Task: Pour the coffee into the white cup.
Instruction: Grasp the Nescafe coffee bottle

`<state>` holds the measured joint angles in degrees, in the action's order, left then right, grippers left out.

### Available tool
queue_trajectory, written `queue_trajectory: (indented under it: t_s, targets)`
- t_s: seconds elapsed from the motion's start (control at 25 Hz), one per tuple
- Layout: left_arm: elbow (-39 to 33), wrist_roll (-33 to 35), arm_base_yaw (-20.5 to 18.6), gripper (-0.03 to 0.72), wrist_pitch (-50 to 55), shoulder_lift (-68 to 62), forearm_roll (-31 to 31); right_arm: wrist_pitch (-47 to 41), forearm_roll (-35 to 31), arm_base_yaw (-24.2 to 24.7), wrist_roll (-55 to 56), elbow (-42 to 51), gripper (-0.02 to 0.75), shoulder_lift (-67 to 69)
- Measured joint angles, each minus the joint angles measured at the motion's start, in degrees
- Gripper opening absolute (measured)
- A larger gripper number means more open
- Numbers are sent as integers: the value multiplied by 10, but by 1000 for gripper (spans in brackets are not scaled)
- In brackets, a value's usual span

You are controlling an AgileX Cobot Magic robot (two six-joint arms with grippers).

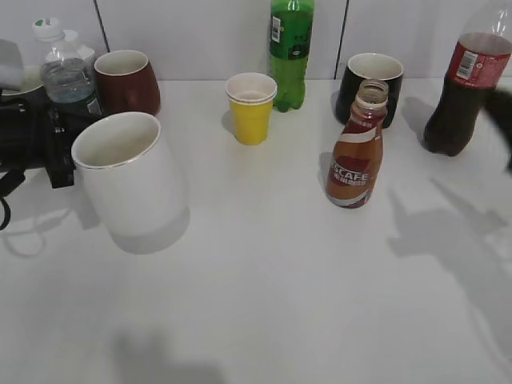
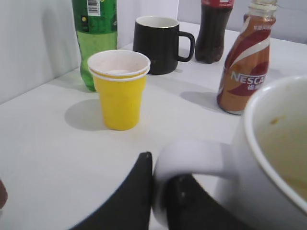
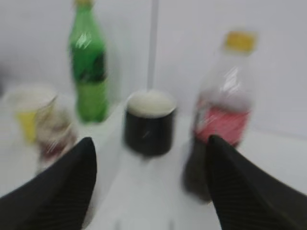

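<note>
On the left, closed jaws hold the big white ceramic mug point(image 1: 128, 180) by its handle; the right gripper point(image 3: 151, 191), jaws spread wide and empty, should approach the small brown Nescafe bottle point(image 1: 356, 152) squarely.

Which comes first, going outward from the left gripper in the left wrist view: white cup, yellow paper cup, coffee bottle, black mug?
1. White cup, its handle between the left gripper fingers, bottom right.
2. Yellow paper cup, left of centre.
3. Coffee bottle, right.
4. Black mug, at the back, centre.
</note>
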<state>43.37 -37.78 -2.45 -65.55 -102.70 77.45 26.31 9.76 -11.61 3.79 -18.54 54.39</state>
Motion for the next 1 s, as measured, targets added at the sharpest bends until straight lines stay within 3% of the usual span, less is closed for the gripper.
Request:
queue_trajectory:
  t_s: [0.16,0.4,0.52,0.68,1.0]
  targets:
    - [0,0,0,45,0,0,0,67,17,-32,1,37,552,84]
    - [0,0,0,45,0,0,0,154,27,-36,17,50,552,216]
    - [0,0,0,45,0,0,0,196,69,-36,41,49,584,282]
    - [0,0,0,45,0,0,0,224,126,-36,71,20,661,363]
    - [0,0,0,45,0,0,0,256,143,-36,76,-66,671,483]
